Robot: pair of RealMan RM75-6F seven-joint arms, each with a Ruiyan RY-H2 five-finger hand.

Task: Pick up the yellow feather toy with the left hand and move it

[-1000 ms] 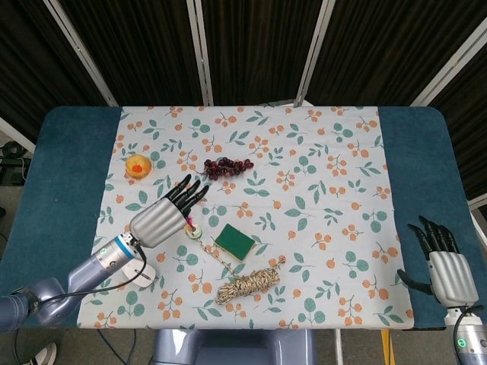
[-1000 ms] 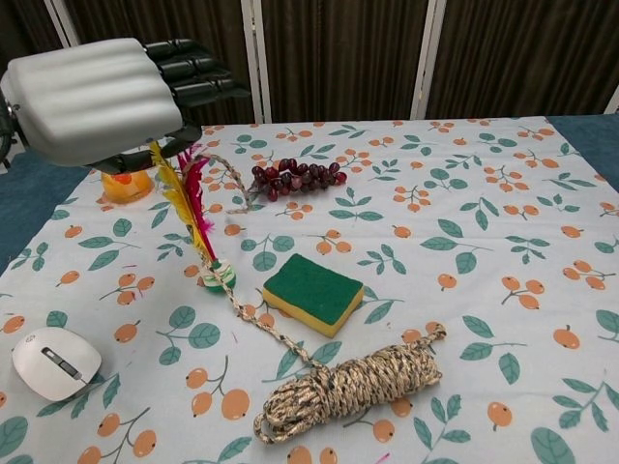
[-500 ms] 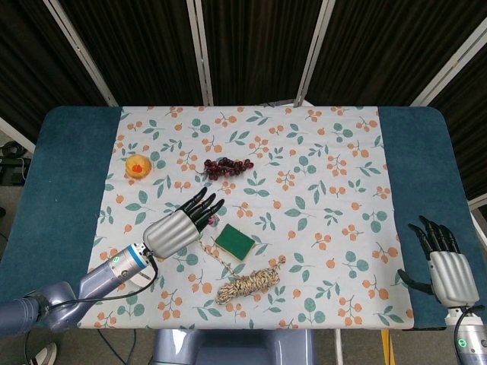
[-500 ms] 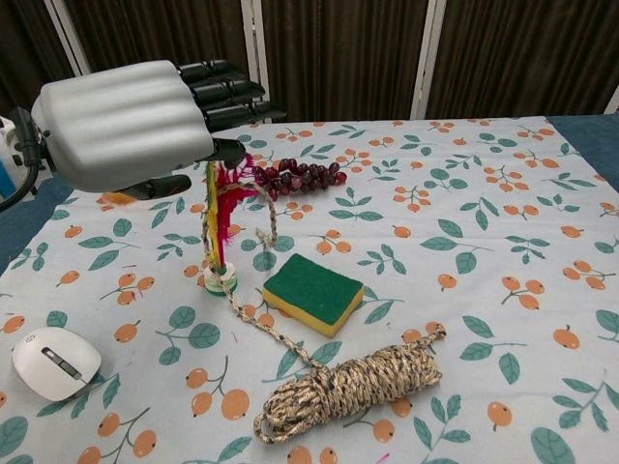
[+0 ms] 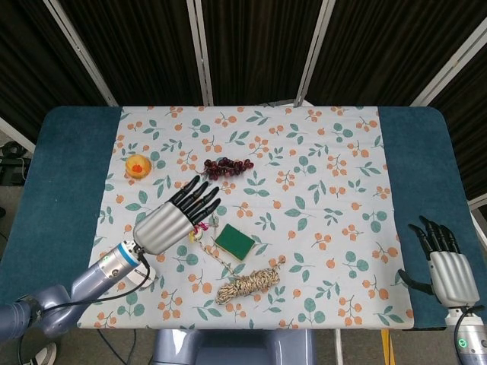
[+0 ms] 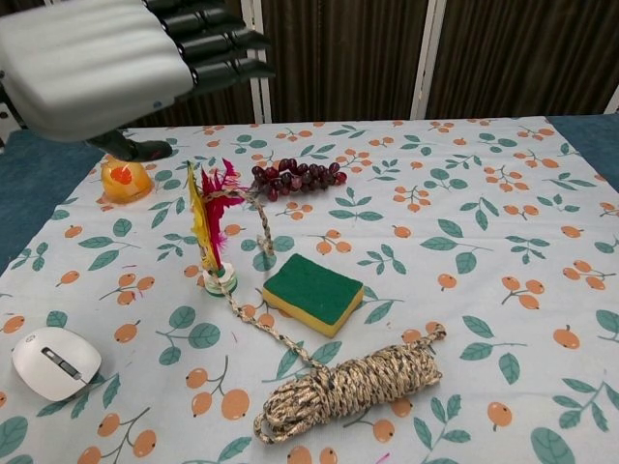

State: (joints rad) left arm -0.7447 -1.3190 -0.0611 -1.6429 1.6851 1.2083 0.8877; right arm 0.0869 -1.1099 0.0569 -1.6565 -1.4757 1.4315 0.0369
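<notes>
I count one feather toy, one sponge, one rope coil, one grape bunch, one mouse, one orange cup.

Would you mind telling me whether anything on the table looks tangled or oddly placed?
Yes: a loose strand of the rope bundle trails up past the feather toy, looping around its feathers, so lifting the toy may drag the rope. The left hand hovers above it, holding nothing.

L hand open, fingers straight, centre-left of head view; R hand open, lower right corner.
</notes>
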